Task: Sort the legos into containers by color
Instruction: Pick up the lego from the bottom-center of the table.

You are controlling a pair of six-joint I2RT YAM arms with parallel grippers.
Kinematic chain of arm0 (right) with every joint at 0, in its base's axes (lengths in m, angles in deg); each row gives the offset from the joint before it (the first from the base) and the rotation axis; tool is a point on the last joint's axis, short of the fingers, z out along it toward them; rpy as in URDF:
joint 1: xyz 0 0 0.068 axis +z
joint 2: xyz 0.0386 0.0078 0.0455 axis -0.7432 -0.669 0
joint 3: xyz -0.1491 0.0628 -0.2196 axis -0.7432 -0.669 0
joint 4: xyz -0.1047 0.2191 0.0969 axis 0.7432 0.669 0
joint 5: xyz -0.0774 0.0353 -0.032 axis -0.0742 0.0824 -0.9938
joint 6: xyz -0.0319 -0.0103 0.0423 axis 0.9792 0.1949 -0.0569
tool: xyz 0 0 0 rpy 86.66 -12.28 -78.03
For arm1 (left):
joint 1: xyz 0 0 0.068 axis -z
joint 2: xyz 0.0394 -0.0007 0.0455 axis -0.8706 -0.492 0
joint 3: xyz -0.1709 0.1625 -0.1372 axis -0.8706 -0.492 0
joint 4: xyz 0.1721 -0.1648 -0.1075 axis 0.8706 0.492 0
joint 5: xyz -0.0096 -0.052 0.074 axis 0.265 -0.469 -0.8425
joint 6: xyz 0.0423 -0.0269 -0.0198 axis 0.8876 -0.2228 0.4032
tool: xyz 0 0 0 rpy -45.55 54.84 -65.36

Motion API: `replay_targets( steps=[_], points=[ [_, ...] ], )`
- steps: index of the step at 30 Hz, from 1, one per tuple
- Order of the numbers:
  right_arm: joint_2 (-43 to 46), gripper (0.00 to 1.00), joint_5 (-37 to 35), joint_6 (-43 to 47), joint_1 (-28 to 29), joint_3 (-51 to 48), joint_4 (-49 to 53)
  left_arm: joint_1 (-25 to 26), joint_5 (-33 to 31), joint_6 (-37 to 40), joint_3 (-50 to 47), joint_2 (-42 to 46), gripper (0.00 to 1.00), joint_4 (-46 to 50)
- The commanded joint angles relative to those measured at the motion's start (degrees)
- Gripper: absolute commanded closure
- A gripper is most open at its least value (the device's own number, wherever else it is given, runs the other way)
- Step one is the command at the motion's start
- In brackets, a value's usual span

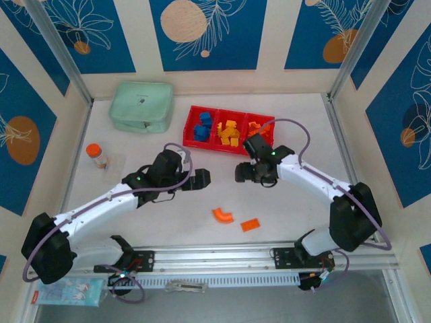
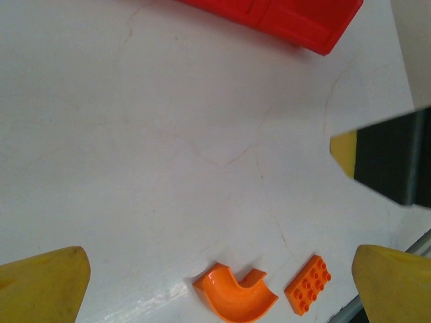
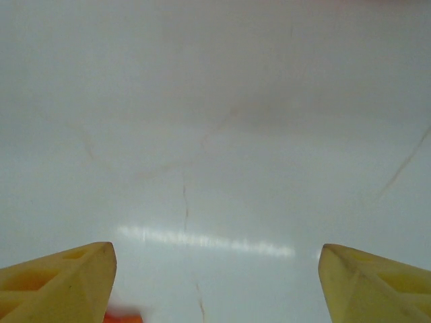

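**Left gripper (image 1: 204, 177) and right gripper (image 1: 240, 173) both gaping, nothing held**

Right gripper hangs over the bare white table (image 1: 303, 134), yellow fingers (image 3: 60, 282) spread wide, empty between. Left gripper faces it from close by, jaws even farther apart, empty too. Nearer the arm bases, an orange arch (image 2: 236, 296) lies on the table beside a flat orange brick (image 2: 308, 284), near each other but not touching.

Out past the grippers sits the red tray (image 1: 222, 110): blue bricks (image 1: 202, 128) in its left compartment, yellow bricks (image 1: 230, 132) in the middle, orange bricks (image 1: 256, 126) on the right. Far left, a mint-green case (image 1: 141, 106) and an orange-capped bottle (image 1: 96, 155).
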Motion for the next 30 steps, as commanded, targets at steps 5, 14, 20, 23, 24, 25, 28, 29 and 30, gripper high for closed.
replay_targets(
  steps=[5, 14, 20, 23, 24, 25, 28, 29, 30],
  points=[
    [6.48, 0.18, -0.94, -13.09, 8.79, -7.64, 7.68, 3.42, -3.38, -3.57, -3.09, 1.95, 0.01, 0.91],
    [8.96, 0.16, 1.13, -28.63, 19.6, -14.31, 10.62, 5.22, -5.14, -6.02, -5.7, 3.2, 0.01, -0.04],
    [8.77, 0.17, 2.81, -36.1, 25.23, -16.98, 6.26, 5.2, -5.14, -6.15, -6.11, 3.28, 0.01, -0.34],
    [8.18, 0.17, 2.95, -38.42, 27.0, -17.86, 4.71, 5.16, -5.14, -5.95, -5.98, 3.37, 0.01, -0.27],
    [7.94, 0.17, 2.99, -38.97, 27.31, -18.21, 4.13, 5.19, -5.22, -5.85, -5.95, 3.48, 0.01, -0.1],
    [7.63, 0.17, 2.92, -39.32, 27.46, -18.42, 3.59, 5.22, -5.28, -5.76, -5.94, 3.46, 0.01, -0.02],
    [7.06, 0.17, 3.18, -39.69, 27.45, -19.12, 1.63, 5.15, -5.38, -5.76, -5.82, 3.54, 0.01, 0.2],
    [6.86, 0.17, 3.38, -39.79, 27.48, -19.29, 1.0, 5.18, -5.41, -5.76, -5.92, 3.74, 0.01, 0.29],
    [6.52, 0.17, 3.35, -39.7, 27.41, -19.39, 0.47, 5.21, -5.49, -5.76, -5.9, 3.8, 0.01, 0.39]
  ],
)
